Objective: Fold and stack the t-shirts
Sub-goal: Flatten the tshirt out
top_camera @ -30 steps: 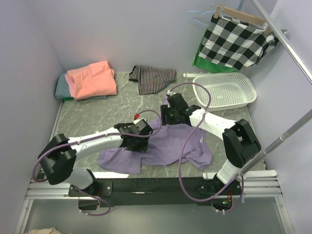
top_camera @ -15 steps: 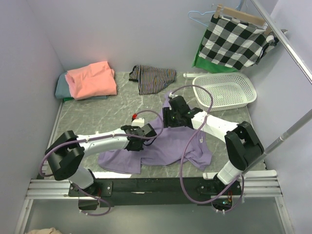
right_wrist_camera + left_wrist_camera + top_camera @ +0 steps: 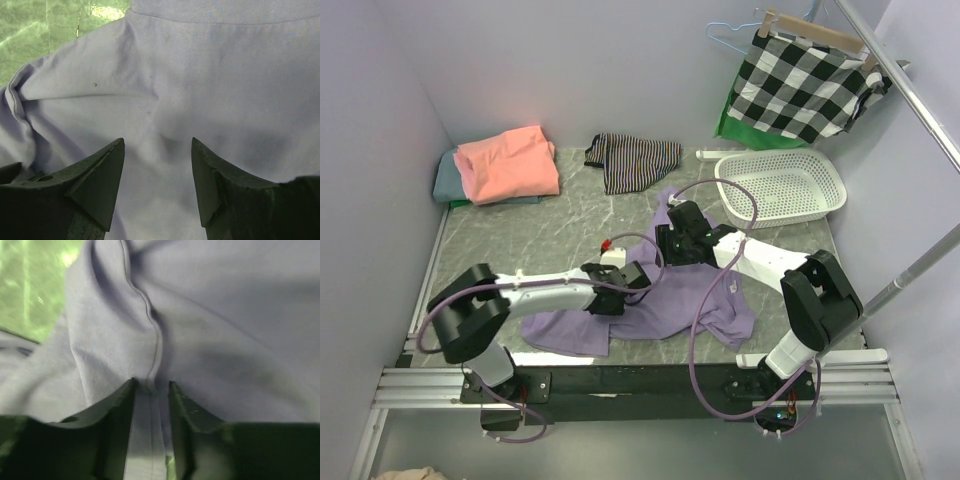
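Left gripper (image 3: 151, 384) slid farther across the purple shirt (image 3: 670, 300), jaws narrow astride a seam, grip unclear, likely gathering a fold; right gripper (image 3: 157, 142) hovered wide open, empty, above it.

This is a robot lab's test booth dressed up as a laundry corner. A left arm (image 3: 535, 290) and a right arm (image 3: 760, 262), both trailing cables, are bolted to an aluminium frame (image 3: 420, 385) at the near edge of a marble-look worktop (image 3: 550, 235), boxed in by plain lilac walls (image 3: 380, 150). A white basket (image 3: 782, 187), folded t-shirts (image 3: 507, 163) and a metal rail (image 3: 900, 75) carrying a checked cloth (image 3: 802, 85) (on a wooden hanger (image 3: 810, 30)) supply the household part.
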`<move>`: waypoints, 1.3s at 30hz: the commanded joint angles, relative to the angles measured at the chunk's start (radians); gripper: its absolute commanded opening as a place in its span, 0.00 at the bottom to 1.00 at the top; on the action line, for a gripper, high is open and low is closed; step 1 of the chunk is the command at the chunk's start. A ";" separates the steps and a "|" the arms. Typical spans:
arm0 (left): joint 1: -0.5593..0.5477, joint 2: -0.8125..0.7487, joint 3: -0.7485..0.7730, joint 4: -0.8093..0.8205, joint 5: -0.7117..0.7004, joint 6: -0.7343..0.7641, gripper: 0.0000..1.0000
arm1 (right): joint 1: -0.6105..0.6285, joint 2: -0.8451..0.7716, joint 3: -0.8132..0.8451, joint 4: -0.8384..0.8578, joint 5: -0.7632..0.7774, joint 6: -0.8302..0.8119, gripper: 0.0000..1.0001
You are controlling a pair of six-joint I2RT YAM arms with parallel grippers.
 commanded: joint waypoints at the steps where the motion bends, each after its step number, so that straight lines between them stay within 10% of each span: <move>1: -0.033 0.049 0.027 -0.028 -0.068 -0.104 0.32 | -0.002 -0.041 -0.009 0.020 0.014 -0.004 0.63; 5: -0.039 0.028 0.034 -0.097 -0.155 -0.161 0.01 | -0.008 -0.039 -0.025 0.026 0.014 -0.004 0.62; 28: 0.240 -0.249 0.116 -0.109 -0.221 0.122 0.01 | -0.010 -0.078 -0.112 0.040 -0.029 0.004 0.40; 39: 0.643 0.105 0.614 0.091 -0.135 0.429 0.01 | -0.011 -0.116 -0.118 0.000 0.053 -0.012 0.41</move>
